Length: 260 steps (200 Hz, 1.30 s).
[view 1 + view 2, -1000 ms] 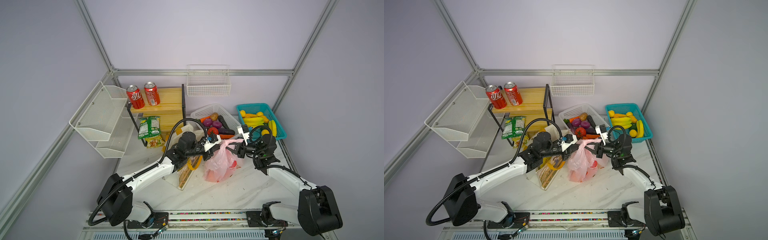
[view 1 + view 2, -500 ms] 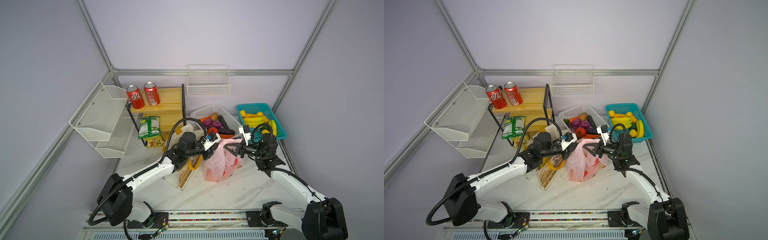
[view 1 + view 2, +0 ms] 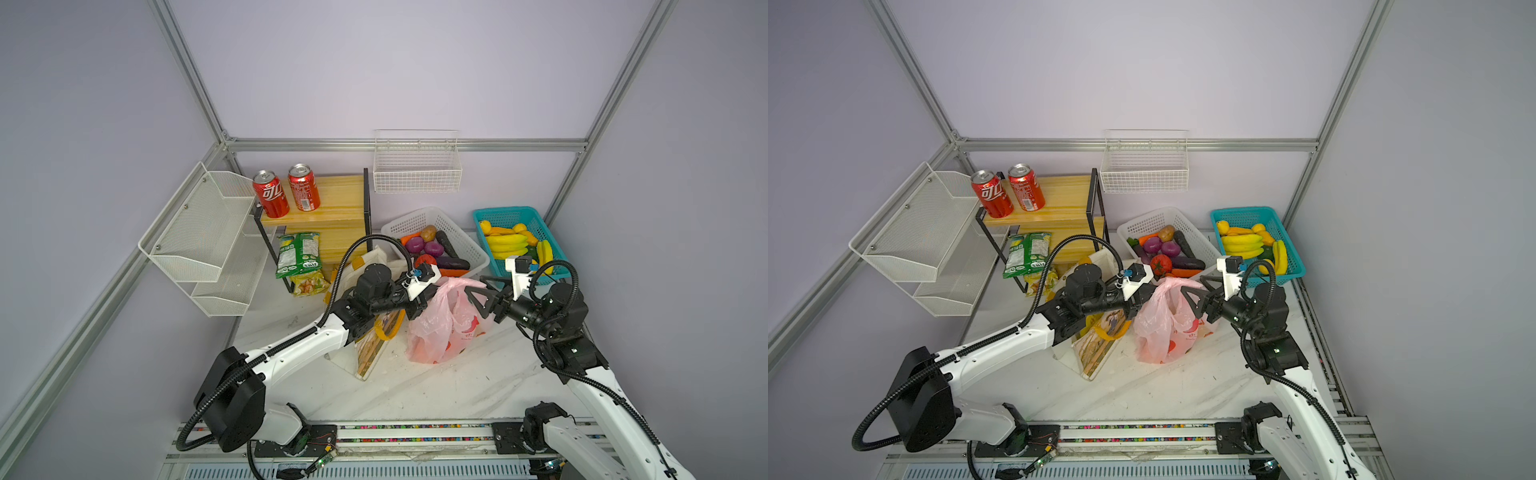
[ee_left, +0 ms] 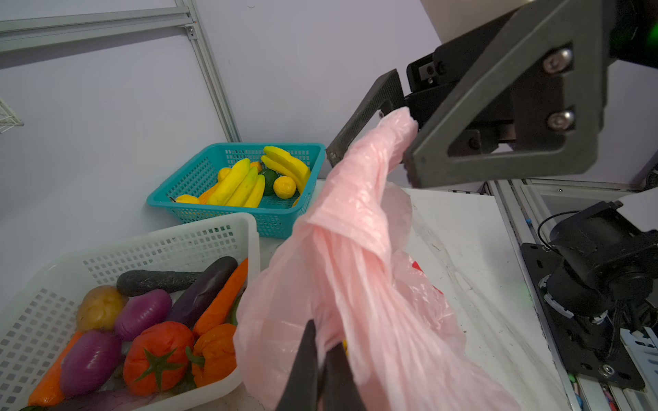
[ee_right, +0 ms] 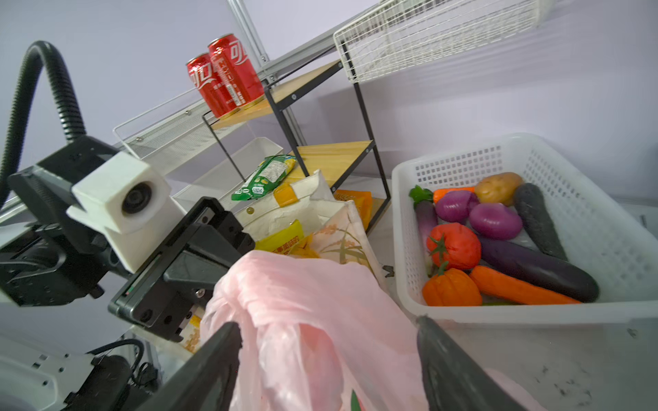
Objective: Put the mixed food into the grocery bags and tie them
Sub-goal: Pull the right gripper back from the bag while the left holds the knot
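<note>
**Now, two arms face off over the pink plastic bag [image 3: 446,328]**

Well, here's the left arm [image 3: 299,349], stretched long and low from its base at the front left. Its forearm climbs across the tabletop [image 3: 436,395], wrist levelled out and aimed to the right. The left jaws are closed tight on the bag's upper edge. In the left wrist view the two dark fingers [image 4: 306,366] sit pressed together with pink film bunched around them.

Across the way, the right arm [image 3: 598,386] rises from the front right, elbow folded, wrist turned left, so the two tools point at each other over the bag. The right jaws stand wide open, one either side of the bag's twisted handle, which lies between them unpinched.

The bag itself sits on the tabletop between the arms, just in front of the white basket [image 3: 469,249]. Just beside it, under the left wrist, stands the canvas tote [image 3: 372,345], with a yellow crisp packet [image 5: 281,239] showing in its mouth.
</note>
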Each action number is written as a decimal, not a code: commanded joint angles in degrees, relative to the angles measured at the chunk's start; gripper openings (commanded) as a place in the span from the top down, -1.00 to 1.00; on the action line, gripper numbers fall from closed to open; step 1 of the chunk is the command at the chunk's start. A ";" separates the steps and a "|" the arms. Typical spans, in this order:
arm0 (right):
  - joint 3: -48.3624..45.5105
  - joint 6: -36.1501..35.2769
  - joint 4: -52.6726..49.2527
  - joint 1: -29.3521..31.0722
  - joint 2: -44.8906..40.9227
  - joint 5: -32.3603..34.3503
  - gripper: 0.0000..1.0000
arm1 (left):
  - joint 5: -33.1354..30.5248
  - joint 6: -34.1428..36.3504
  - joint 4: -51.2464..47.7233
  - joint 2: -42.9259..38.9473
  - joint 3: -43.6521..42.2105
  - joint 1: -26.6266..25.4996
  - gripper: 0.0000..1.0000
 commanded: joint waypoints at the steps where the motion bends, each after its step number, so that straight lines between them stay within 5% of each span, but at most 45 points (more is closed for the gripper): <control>1: 2.99 -0.64 -8.26 0.16 -3.68 9.06 -0.59 | 0.30 -1.28 3.04 -0.62 -1.17 0.10 1.00; 47: 6.01 -2.90 -14.94 0.17 -6.17 4.94 -0.46 | 0.55 -1.41 3.23 -0.62 -1.17 0.13 1.00; 97: 6.03 -2.17 -11.08 0.19 -3.37 -2.05 0.16 | 0.83 -1.70 3.27 -0.64 -1.08 0.15 1.00; 152: 5.72 -2.74 -9.58 0.19 -1.92 -2.02 0.15 | 1.27 -1.79 3.32 -0.62 -1.18 0.10 1.00; 179: 5.44 -2.17 -8.00 0.17 -1.13 -3.08 0.31 | 1.10 -1.80 3.30 -0.66 -1.26 0.10 1.00; 219: 5.52 -3.17 -9.89 0.15 -1.37 -1.33 0.68 | 0.83 -1.80 3.23 -0.66 -1.29 0.10 1.00; 260: 8.08 -3.49 -17.90 0.18 -1.57 6.26 0.74 | -0.96 -1.95 2.74 -1.14 -1.09 0.10 1.00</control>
